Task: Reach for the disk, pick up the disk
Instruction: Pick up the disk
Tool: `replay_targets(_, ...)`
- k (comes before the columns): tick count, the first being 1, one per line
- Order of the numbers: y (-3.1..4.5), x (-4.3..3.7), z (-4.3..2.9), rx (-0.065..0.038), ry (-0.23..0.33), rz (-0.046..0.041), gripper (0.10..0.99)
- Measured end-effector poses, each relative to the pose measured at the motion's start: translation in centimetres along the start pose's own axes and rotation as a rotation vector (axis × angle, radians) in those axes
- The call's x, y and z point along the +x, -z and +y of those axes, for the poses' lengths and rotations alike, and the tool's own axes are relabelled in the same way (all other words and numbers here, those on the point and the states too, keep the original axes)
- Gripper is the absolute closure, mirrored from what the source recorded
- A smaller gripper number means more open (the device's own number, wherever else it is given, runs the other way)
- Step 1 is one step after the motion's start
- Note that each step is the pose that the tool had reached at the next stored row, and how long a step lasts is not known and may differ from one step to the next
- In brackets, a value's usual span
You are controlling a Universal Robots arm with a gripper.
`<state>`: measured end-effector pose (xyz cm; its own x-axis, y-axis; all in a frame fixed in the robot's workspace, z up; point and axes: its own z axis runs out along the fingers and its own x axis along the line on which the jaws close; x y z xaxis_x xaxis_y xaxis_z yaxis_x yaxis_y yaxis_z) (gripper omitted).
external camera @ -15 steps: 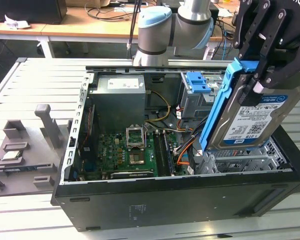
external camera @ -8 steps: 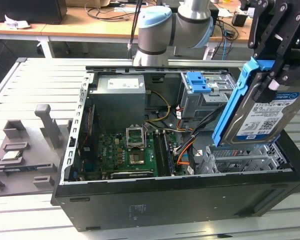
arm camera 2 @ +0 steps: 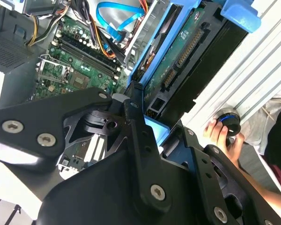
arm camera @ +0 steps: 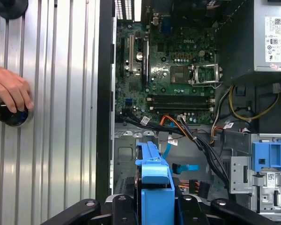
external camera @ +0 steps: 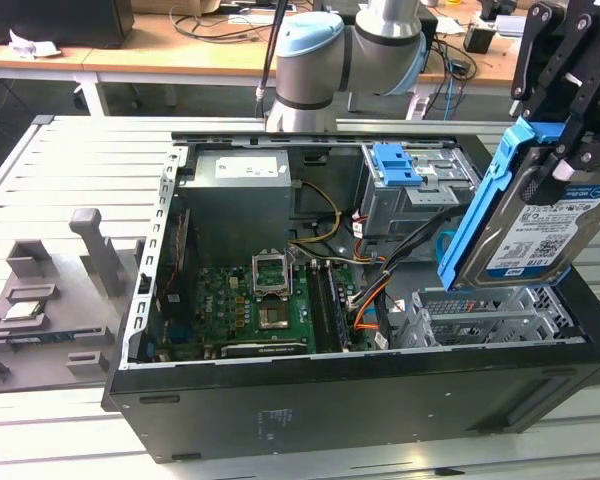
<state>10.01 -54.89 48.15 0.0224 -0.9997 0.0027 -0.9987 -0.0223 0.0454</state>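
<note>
The disk [external camera: 545, 225] hangs at the right edge of the exterior view, tilted on edge and lifted clear above the open computer case [external camera: 310, 400]. The end effector [external camera: 570, 90] is clenched on its upper end, gripping at the blue side rail [external camera: 480, 200]. It looks like a stiff, fairly dense metal slab with smooth faces, so the plastic rails likely give the surest hold; the bare circuit board [arm camera 2: 178, 56] on its underside, seen in the second wrist view, seems the fragile part to keep off. Below lie the motherboard [external camera: 250, 310] and the drive cage [external camera: 410, 190]. A person's hand [arm camera: 9, 91] rests on a black knob [arm camera: 10, 115] on the slatted table [arm camera: 61, 93].
</note>
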Motion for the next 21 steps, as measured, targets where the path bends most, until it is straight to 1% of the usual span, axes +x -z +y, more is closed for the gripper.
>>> replay_targets(9, -0.22, -0.17, -0.59, 0.0, 0.0, 0.0003, 0.718)
replay_targets(12, -0.39, -0.25, -1.0, 0.0, 0.0, 0.0003, 0.718)
replay_targets(21, -0.82, -0.44, -1.5, 0.0, 0.0, 0.0005, 0.718)
